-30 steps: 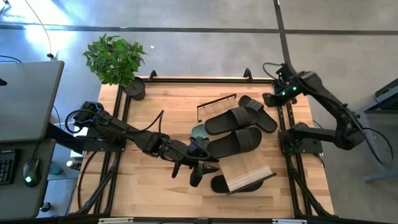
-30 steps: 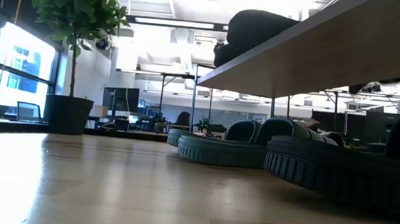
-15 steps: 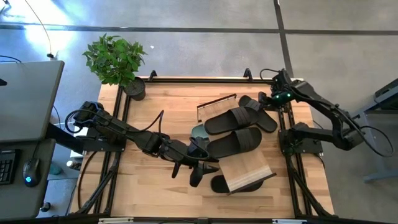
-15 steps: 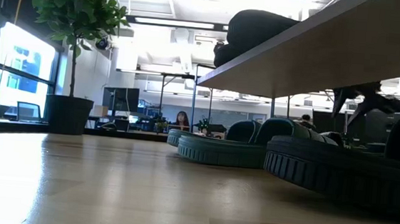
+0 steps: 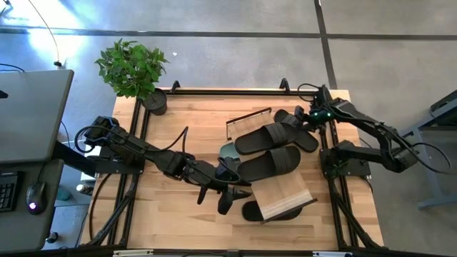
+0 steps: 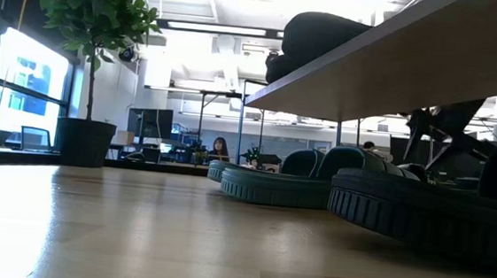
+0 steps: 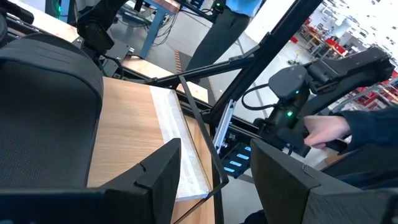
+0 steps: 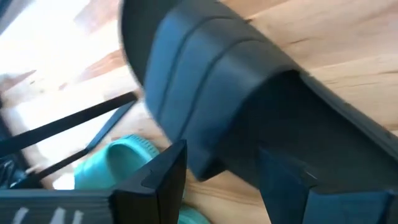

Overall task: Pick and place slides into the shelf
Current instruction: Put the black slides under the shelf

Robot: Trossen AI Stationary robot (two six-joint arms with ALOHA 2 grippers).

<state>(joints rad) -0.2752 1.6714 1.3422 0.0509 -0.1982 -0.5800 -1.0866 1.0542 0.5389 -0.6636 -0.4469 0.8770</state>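
Observation:
The shelf (image 5: 284, 194), a sloping light-wood plank on a thin black frame, stands near the table's middle. Two black slides (image 5: 270, 162) (image 5: 261, 136) lie across its far part. A third black slide (image 5: 298, 129) lies at the far right, and another (image 5: 250, 211) shows under the plank's near end. A green slide (image 5: 228, 151) lies left of them. My left gripper (image 5: 227, 193) stands open at the shelf's left side, nothing between its fingers (image 7: 163, 177). My right gripper (image 5: 305, 116) is open just over the far-right black slide (image 8: 249, 112); I cannot tell whether it touches it.
A potted plant (image 5: 132, 68) stands at the table's far left corner. A grey desk (image 5: 28, 114) stands beyond the left edge. A person's hand and blue sleeve (image 7: 333, 127) show beyond the table's right side. Bare wood lies along the near left.
My right gripper has gone from the table's far right corner toward the left and down, to the far-right black slide. In the low view its arm has come into sight behind the shelf. My left arm and the slides have kept still.

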